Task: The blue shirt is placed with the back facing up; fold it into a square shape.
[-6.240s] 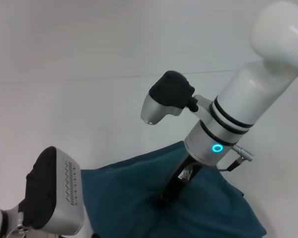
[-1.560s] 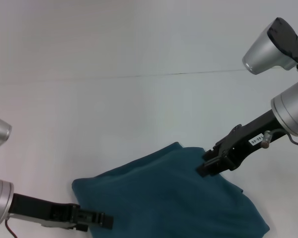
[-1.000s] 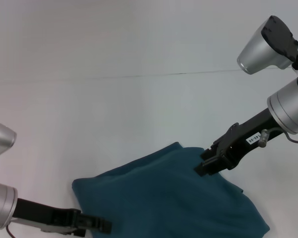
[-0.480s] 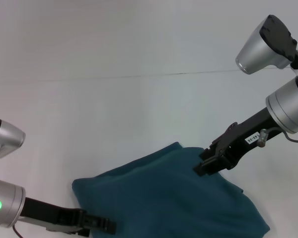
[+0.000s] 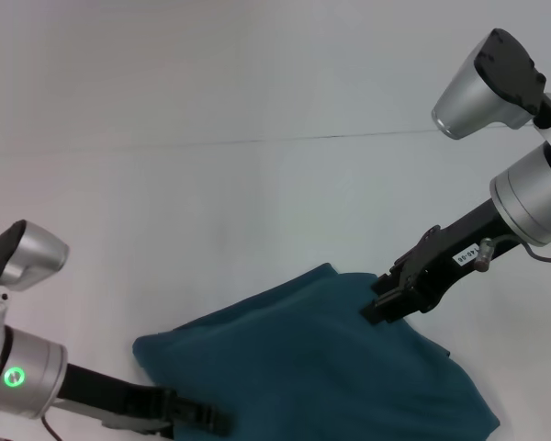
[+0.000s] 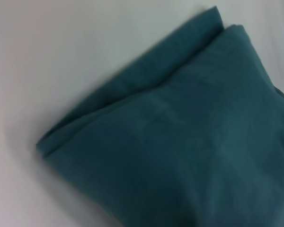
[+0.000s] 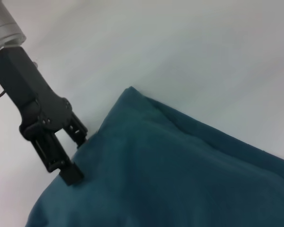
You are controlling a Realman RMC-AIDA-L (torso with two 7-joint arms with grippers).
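Head cam looks forward and down from above, wide, both arms in frame. Left wrist cam sits close over the blue shirt point(image 6: 180, 142), filling most of its frame. Right wrist cam, farther back, shares the shirt and shows the left gripper point(image 7: 75, 156) at its edge.

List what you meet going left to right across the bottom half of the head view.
Left gripper at the shirt's near-left edge → the blue shirt, spread broad and loosely folded on the white table → right gripper at the shirt's far-right edge.
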